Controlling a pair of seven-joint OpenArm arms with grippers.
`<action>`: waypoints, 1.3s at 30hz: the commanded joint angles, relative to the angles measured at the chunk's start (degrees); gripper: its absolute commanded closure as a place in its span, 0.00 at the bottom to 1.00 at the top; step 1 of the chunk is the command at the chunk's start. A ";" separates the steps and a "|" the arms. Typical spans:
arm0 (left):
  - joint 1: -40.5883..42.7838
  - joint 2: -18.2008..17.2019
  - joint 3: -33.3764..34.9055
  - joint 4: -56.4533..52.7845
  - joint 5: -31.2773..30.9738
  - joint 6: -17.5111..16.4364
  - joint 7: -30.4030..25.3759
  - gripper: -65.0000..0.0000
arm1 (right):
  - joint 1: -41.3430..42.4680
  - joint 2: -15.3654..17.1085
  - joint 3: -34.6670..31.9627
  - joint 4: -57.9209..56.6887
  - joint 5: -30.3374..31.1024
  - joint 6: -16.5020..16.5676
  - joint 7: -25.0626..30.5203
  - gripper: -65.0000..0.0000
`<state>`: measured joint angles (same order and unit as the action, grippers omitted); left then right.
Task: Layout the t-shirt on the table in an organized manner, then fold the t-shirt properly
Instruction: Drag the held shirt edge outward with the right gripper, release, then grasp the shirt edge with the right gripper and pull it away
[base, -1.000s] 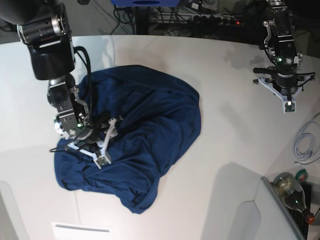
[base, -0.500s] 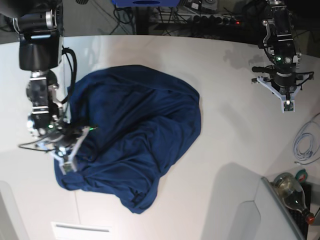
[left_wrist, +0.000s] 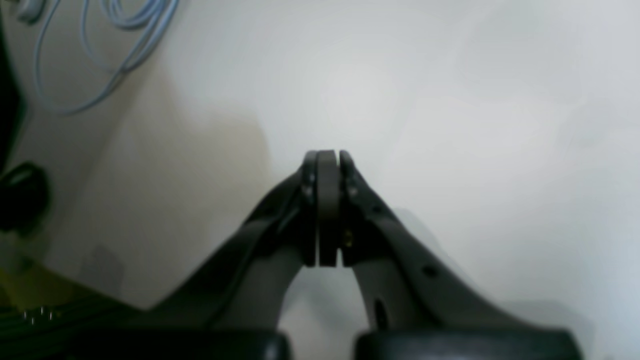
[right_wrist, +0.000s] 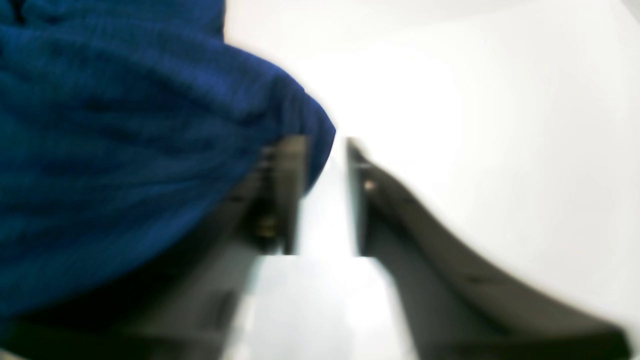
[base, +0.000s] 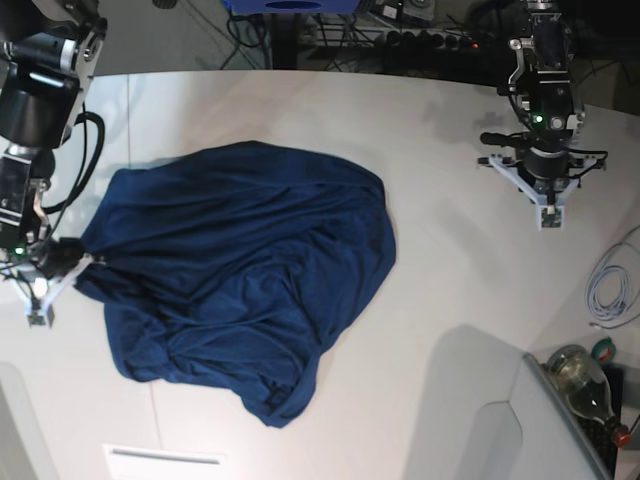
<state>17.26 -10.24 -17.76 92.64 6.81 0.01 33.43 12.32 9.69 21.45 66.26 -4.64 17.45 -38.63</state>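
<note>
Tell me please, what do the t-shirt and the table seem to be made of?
The t-shirt: soft thin knit fabric, probably cotton, matte navy; it drapes in many loose wrinkles. The table: hard smooth white top, perhaps laminate; faint sheen and soft shadows.

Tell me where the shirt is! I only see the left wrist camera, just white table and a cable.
Observer: The shirt lies crumpled in the middle of the table, well away from your left end effector.
Operator: Is the other arm holding it?
Observer: It doesn't look so. The right end effector is only slightly open at the shirt's edge, with fabric draped over one finger.
</note>
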 joint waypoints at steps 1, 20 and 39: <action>1.07 -1.23 -1.80 0.85 0.53 0.91 -1.03 1.00 | -0.76 0.46 -0.22 4.64 0.29 0.35 -0.27 0.60; 3.45 -2.38 -19.12 -1.08 0.44 -14.56 -3.14 1.00 | -13.42 -8.86 -57.54 19.06 0.29 -7.47 -0.88 0.38; 2.92 -2.46 -19.21 -3.54 0.44 -14.56 -3.14 1.00 | -14.21 -10.18 -59.91 10.36 0.29 -9.32 2.19 0.91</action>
<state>20.21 -11.75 -36.64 88.12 7.20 -15.07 31.09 -2.39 -0.16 -38.68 75.40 -4.49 8.49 -37.23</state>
